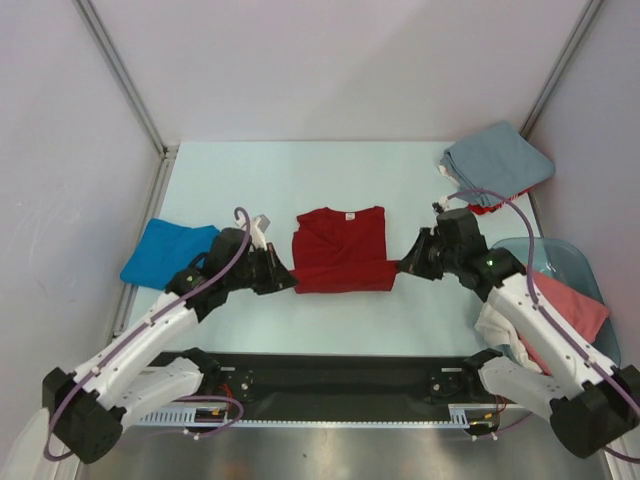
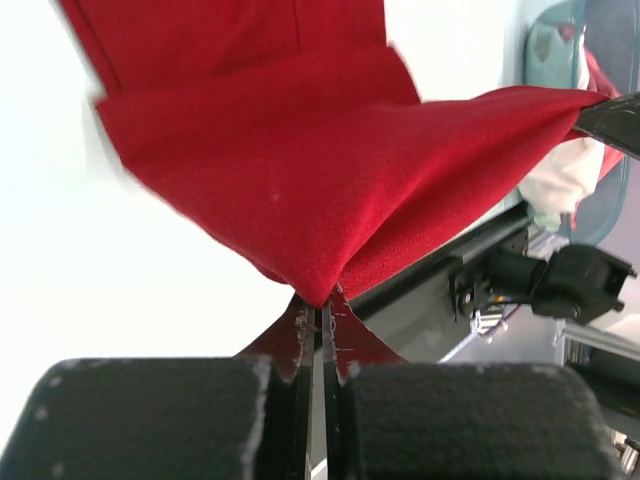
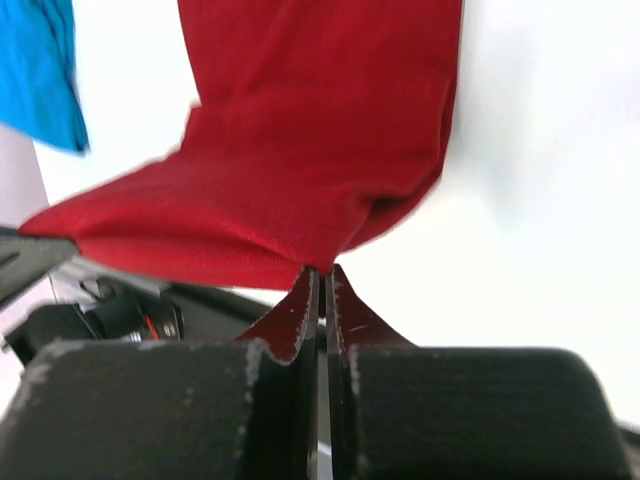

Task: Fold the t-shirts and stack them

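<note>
A deep red t-shirt [image 1: 338, 248] lies at the middle of the table, collar toward the back, its near hem raised off the surface. My left gripper [image 1: 292, 281] is shut on the hem's left corner, the cloth [image 2: 330, 160] bunching right at the fingertips. My right gripper [image 1: 400, 266] is shut on the hem's right corner, where the red fabric [image 3: 300, 190] hangs from the tips. The hem is stretched between the two grippers. A bright blue t-shirt [image 1: 168, 252] lies folded at the left. A grey-blue t-shirt [image 1: 498, 160] rests on another red one at the back right.
A pale blue bin [image 1: 560, 262] at the right edge holds a salmon-pink shirt [image 1: 570, 308] and a white one [image 1: 498, 326]. A black rail [image 1: 330, 378] runs along the near edge between the arm bases. Walls with metal posts close in the back and sides.
</note>
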